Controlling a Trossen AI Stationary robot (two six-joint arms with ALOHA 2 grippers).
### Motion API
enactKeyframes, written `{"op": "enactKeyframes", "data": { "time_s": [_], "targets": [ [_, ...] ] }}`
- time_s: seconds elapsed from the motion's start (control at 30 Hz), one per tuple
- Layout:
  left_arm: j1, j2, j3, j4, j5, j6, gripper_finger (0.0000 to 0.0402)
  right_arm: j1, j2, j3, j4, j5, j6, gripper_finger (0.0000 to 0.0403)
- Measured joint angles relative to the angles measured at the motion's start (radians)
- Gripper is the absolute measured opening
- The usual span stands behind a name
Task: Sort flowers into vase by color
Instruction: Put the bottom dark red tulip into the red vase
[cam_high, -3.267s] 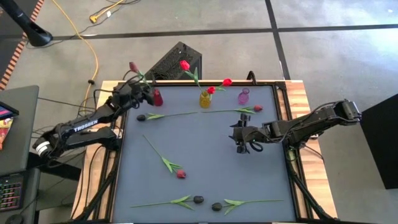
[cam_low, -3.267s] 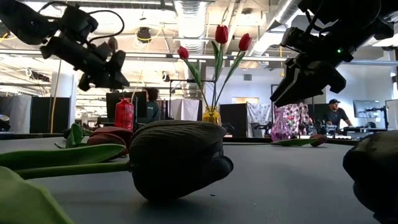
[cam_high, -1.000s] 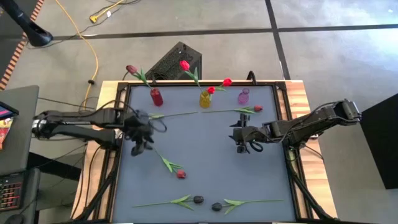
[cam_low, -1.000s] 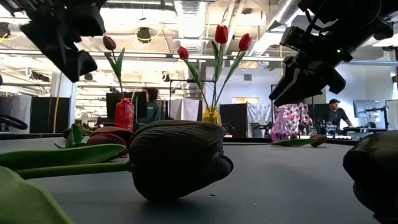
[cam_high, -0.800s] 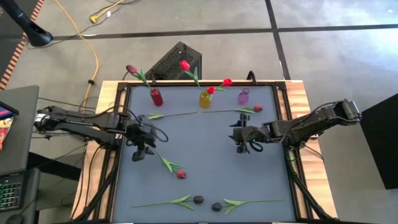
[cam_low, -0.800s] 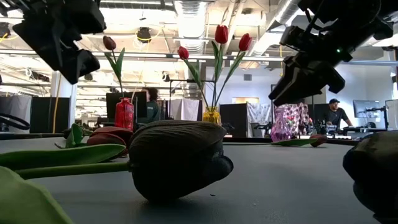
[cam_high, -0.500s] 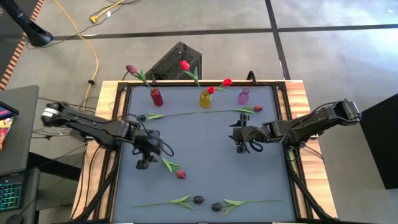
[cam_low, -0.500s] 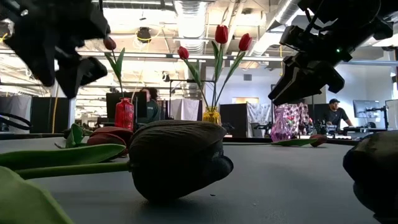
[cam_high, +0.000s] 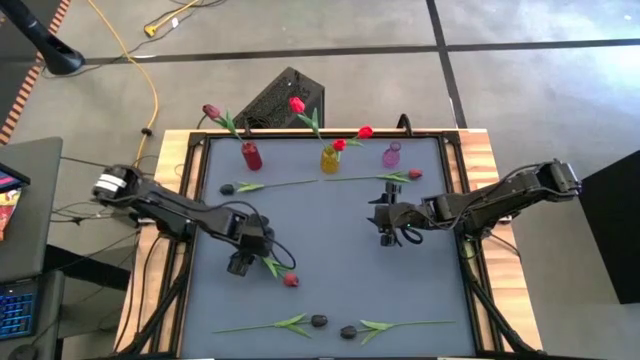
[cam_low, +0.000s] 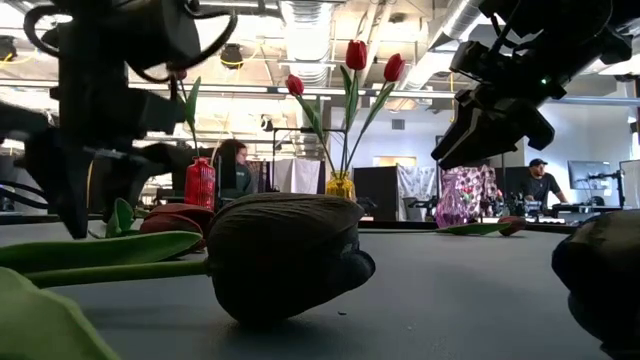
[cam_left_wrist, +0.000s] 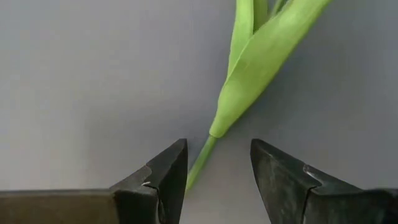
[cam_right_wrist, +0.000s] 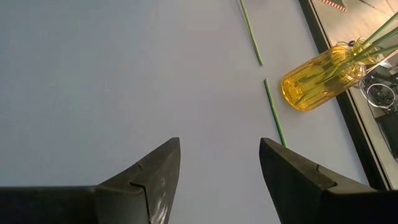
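So this one's partway through the sort, nowhere near finished. Going from the front edge of the table (cam_high: 400, 300) back: two dark-headed tulips still lie flat near the front, one at (cam_high: 318, 321) and another just beside it at (cam_high: 348, 331), stems pointing away from each other. A bit further in there's a red tulip (cam_high: 290, 280) lying on the mat, and that looks like the one being worked on. The left pincer (cam_high: 240, 263) is right down over its stem, jaws apart with the green stem (cam_left_wrist: 200, 163) running between them, not clamped on it yet.

Around mid-table the right pincer (cam_high: 385, 225) just hangs there, spread open, holding nothing.

Toward the back, two more flowers lie unsorted: a dark one (cam_high: 228, 188) on the left and a red one (cam_high: 414, 174) on the right, stems pointing toward each other.

Along the back edge stand three little vases. The red vase (cam_high: 252, 156) has one maroon tulip in it, the yellow vase (cam_high: 330, 158) has three bright red ones, and the purple vase (cam_high: 391, 154) looks empty. So roughly four in, five left on the table, by the look of it.

As for writing or brands, only "TROSSEN" on the left arm can be read in these shots.
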Motion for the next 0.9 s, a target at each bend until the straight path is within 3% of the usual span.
{"op": "enactKeyframes", "data": {
  "time_s": [0.27,0.4,0.63,0.9],
  "targets": [
    [0.000,0.048,0.005,0.000,0.000,0.042,0.0158,0.000,0.000,0.000,0.003,0.000,-0.008,0.0244],
    [0.000,0.049,0.004,0.002,-0.003,0.064,0.0116,0.000,0.000,0.000,0.013,0.000,-0.009,0.0244],
    [0.002,0.052,0.015,0.000,-0.007,0.067,0.0010,0.000,0.000,0.000,0.014,0.000,-0.008,0.0244],
    [0.001,0.055,0.152,-0.008,0.010,0.102,0.0001,0.000,0.000,0.000,0.015,0.000,-0.008,0.0244]
  ]
}}
